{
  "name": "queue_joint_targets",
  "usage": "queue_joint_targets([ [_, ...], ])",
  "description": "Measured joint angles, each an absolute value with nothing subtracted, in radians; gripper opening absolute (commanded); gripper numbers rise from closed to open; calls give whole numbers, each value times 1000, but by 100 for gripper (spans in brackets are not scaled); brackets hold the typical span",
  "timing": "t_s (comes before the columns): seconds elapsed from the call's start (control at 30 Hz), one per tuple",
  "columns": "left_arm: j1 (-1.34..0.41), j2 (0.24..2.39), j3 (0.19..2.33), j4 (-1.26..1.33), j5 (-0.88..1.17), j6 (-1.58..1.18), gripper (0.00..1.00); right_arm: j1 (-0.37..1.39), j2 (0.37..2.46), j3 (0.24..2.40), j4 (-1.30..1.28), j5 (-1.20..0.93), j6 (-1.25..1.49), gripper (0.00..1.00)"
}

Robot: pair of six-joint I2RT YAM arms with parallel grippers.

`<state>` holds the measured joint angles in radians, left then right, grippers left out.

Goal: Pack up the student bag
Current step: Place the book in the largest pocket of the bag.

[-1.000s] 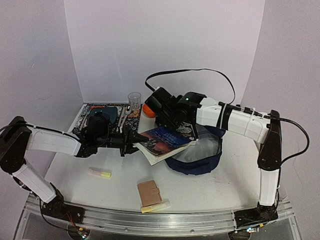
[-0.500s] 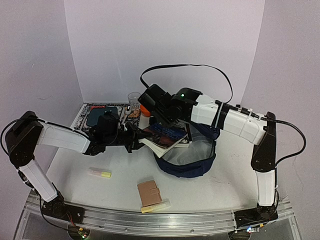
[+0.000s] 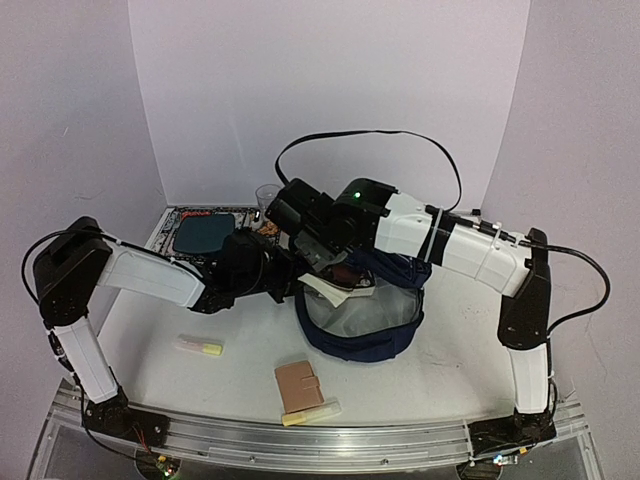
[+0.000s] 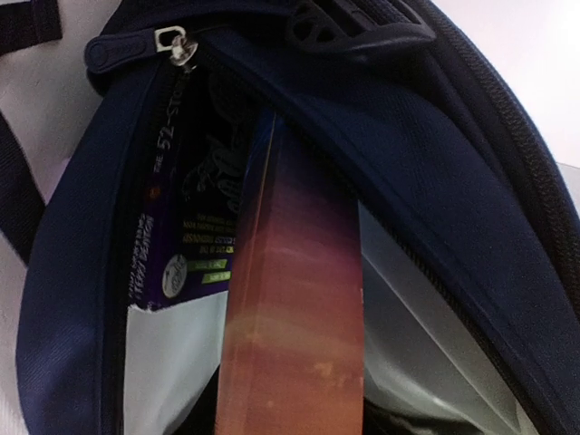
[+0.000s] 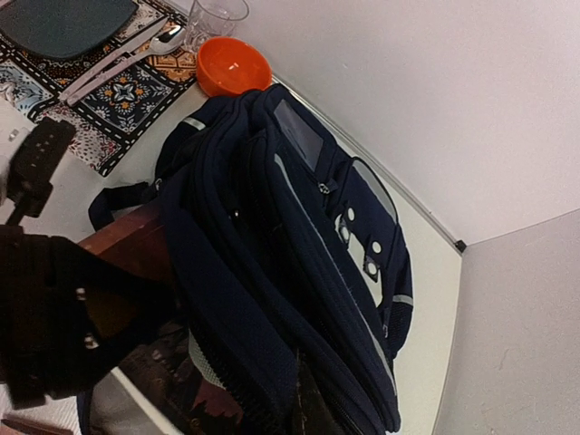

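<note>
The student bag, navy blue, lies in the middle of the table with its mouth held open towards the left. My right gripper is shut on the bag's upper rim and holds it up. My left gripper is shut on the orange-red book at the mouth. In the left wrist view an orange-red book and a purple-covered one stand partly inside the bag's opening, under the zip pull. The left fingers are hidden behind the orange-red book.
A patterned placemat with a dark plate, cutlery and a clear glass lies at the back left, an orange bowl beside it. A yellow highlighter, a tan wallet and a pale marker lie near the front.
The left gripper has carried the orange-red book right and into the bag's mouth. The right arm has drawn the bag's rim left and over it.
</note>
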<state>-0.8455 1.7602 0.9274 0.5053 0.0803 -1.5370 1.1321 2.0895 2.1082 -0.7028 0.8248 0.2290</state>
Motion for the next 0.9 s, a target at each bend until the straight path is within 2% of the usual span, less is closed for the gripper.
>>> queue_joint_targets([
  [0.07, -865, 1786, 939, 523, 27, -1516, 5, 1133, 2090, 2108, -709, 805, 250, 0],
  [0.2, -900, 1829, 962, 539, -71, -1458, 22, 1133, 2090, 2108, -712, 786, 272, 0],
  [0.37, -907, 1866, 983, 568, -112, -1390, 54, 1133, 2090, 2108, -714, 779, 283, 0],
  [0.53, -906, 1850, 943, 618, -117, -1316, 72, 1133, 2089, 2106, -714, 780, 283, 0],
  [0.67, -906, 1782, 857, 619, -116, -1267, 72, 1134, 2089, 2093, -714, 780, 283, 0],
  [0.73, -906, 1750, 832, 613, -116, -1255, 67, 1135, 2089, 2090, -713, 780, 283, 0],
  [0.8, -906, 1715, 802, 610, -116, -1258, 57, 1135, 2089, 2088, -713, 779, 283, 0],
  [0.9, -906, 1700, 786, 601, -110, -1280, 34, 1135, 2089, 2088, -713, 779, 283, 0],
])
